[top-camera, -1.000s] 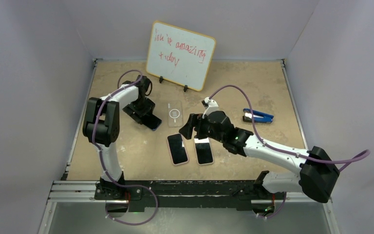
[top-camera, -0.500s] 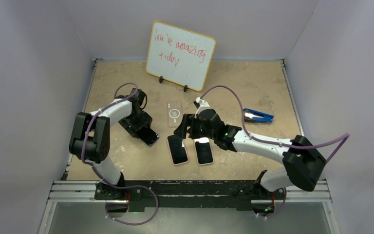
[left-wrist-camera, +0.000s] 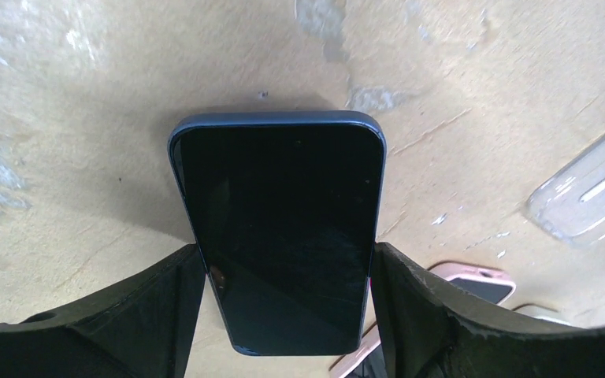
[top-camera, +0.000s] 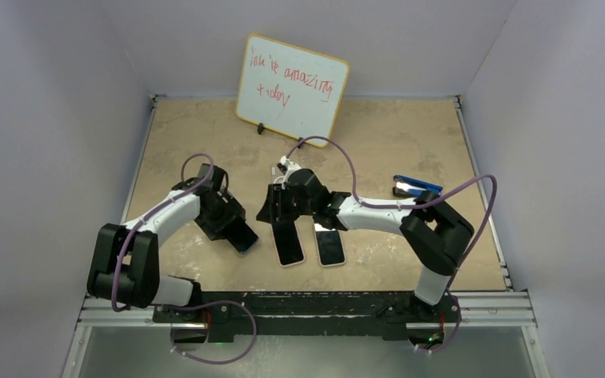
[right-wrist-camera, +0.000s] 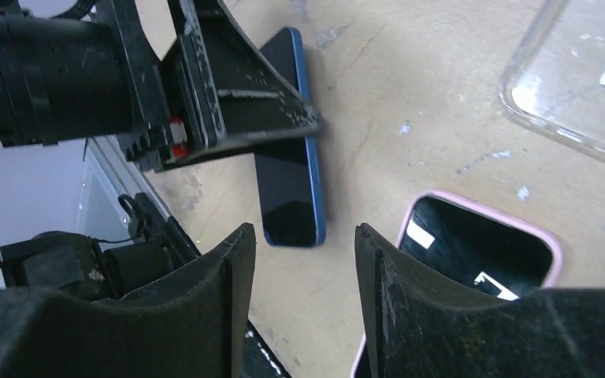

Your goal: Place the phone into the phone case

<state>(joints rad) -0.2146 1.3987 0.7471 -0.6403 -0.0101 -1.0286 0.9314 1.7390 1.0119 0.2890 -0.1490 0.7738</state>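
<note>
My left gripper (top-camera: 224,224) (left-wrist-camera: 287,250) is shut on a dark phone with a blue edge (top-camera: 243,236) (left-wrist-camera: 283,228), gripped by its long sides, with a shadow on the table under it. The clear phone case (left-wrist-camera: 591,189) (right-wrist-camera: 575,79) lies flat to the phone's right; in the top view my right arm covers it. My right gripper (top-camera: 273,209) (right-wrist-camera: 303,232) is open and empty, hovering between the held phone (right-wrist-camera: 291,181) and the case.
Two phones in pink cases (top-camera: 287,244) (top-camera: 330,247) lie side by side near the front, the left one close under my right gripper (right-wrist-camera: 480,244). A blue tool (top-camera: 417,187) lies at the right. A whiteboard (top-camera: 291,90) stands at the back.
My left gripper has carried the blue phone toward the near edge. My right gripper has moved a little left and lower.
</note>
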